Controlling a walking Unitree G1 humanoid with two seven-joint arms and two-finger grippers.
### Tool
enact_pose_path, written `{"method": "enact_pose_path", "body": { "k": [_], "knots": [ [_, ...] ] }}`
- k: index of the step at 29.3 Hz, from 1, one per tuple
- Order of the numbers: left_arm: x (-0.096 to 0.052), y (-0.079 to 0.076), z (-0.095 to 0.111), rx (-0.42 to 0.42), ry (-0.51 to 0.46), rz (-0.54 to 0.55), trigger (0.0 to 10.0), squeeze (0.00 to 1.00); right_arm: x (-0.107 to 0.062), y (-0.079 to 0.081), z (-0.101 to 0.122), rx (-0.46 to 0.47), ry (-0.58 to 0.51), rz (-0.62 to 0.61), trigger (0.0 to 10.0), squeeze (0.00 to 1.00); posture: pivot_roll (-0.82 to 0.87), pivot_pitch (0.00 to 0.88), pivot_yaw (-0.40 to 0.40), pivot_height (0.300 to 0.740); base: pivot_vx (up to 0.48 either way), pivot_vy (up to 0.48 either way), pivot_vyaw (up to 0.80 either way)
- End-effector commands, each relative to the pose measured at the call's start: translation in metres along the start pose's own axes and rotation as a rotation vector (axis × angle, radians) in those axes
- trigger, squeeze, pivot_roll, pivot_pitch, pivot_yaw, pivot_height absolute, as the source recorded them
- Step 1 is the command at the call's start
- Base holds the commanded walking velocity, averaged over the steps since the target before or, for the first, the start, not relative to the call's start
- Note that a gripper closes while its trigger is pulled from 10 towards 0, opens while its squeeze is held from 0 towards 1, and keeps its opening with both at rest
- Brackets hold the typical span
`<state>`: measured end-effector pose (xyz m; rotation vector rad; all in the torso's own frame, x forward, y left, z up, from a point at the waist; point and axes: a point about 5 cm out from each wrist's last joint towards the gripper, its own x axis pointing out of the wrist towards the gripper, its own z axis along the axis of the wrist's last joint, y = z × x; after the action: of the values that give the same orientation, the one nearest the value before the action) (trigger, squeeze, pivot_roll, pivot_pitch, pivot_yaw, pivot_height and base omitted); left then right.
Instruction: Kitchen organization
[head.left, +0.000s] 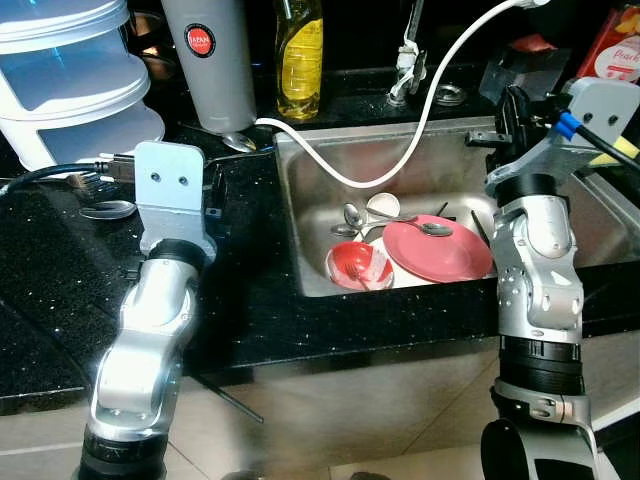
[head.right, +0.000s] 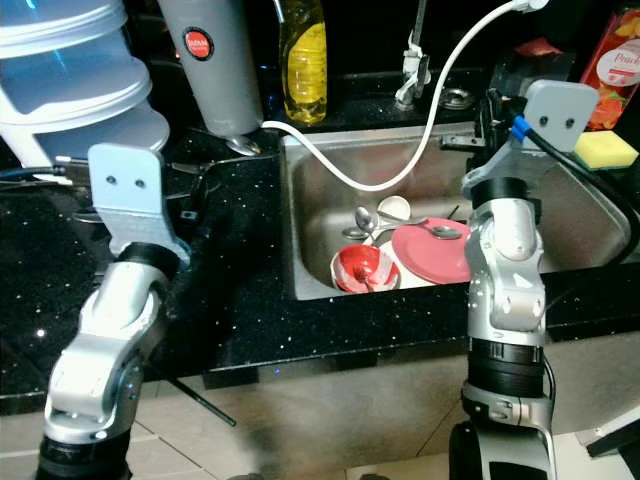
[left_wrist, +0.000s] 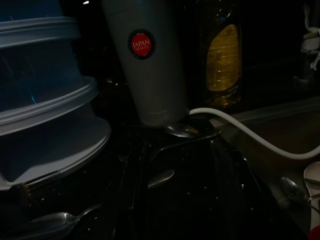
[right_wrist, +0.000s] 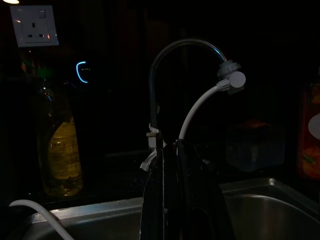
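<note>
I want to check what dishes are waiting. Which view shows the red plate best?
The left eye view: the red plate lies whole in the sink, a spoon across it. The right eye view has the right arm covering its edge.

A home kitchen: a steel sink (head.left: 300, 215) holding a red plate (head.left: 440, 250), set in a speckled black counter (head.left: 60, 290), a yellow dish-soap bottle (head.left: 298, 60) behind.

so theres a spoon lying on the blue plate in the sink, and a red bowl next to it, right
Not quite: the plate is red, not blue, as the left eye view shows. The spoon does lie on it in the sink, with the red bowl beside it.
</note>
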<state>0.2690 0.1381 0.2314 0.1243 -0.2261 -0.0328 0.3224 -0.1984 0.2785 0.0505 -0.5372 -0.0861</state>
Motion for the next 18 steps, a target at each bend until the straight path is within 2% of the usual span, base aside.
{"method": "enact_pose_path", "body": {
  "k": [1, 8, 18],
  "knots": [
    [-0.0003, 0.0011, -0.0031, -0.004, 0.006, 0.015, 10.0, 0.0, 0.0018, 0.0054, 0.0004, 0.009, 0.004, 0.016, 10.0, 0.0, 0.11, 0.0, 0.011, 0.74, -0.334, 0.0, 0.0],
    [-0.0004, 0.0009, -0.0037, -0.005, 0.0, 0.017, 10.0, 0.0, 0.0022, 0.0072, -0.0008, 0.014, 0.008, 0.023, 10.0, 0.0, 0.11, 0.0, 0.01, 0.74, -0.413, 0.0, 0.0],
    [-0.0007, 0.0024, -0.0051, 0.0, 0.006, 0.022, 10.0, 0.0, 0.0011, 0.007, -0.0028, 0.016, 0.017, 0.021, 10.0, 0.0, 0.11, 0.0, 0.01, 0.74, 0.0, 0.0, 0.0]
  ]
}}
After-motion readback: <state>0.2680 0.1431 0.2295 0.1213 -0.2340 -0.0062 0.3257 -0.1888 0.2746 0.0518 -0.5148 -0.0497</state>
